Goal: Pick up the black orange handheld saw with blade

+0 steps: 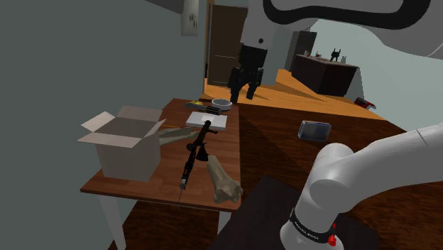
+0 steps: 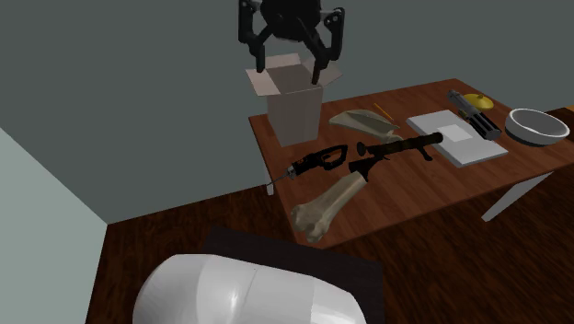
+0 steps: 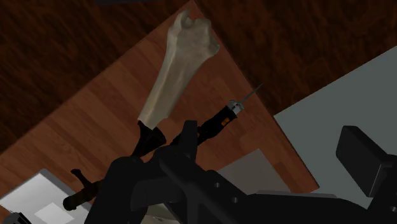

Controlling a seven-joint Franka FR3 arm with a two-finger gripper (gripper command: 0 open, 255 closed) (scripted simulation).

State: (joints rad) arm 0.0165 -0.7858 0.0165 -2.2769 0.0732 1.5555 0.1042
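The saw (image 1: 188, 169) is black with a little orange at its handle and a thin blade. It lies flat near the table's front edge, between the cardboard box (image 1: 128, 145) and a pale bone (image 1: 223, 181). From the second exterior view the saw (image 2: 315, 163) points its blade at the middle of the table's left edge. My gripper (image 1: 243, 91) hangs open high above the table's near end, well clear of the saw. It also hangs above the box in the second exterior view, gripper (image 2: 291, 69). In the wrist view the saw (image 3: 222, 118) lies beyond my spread fingers (image 3: 366, 159), beside the bone (image 3: 172, 70).
A long black tube-shaped device (image 2: 396, 147) lies touching the saw's handle end. Further along the wooden table (image 2: 405, 198) are a white pad (image 2: 457, 136), a grey bowl (image 2: 536, 124) and a flat pale object (image 2: 361, 120). A grey box (image 1: 314, 129) rests on the floor.
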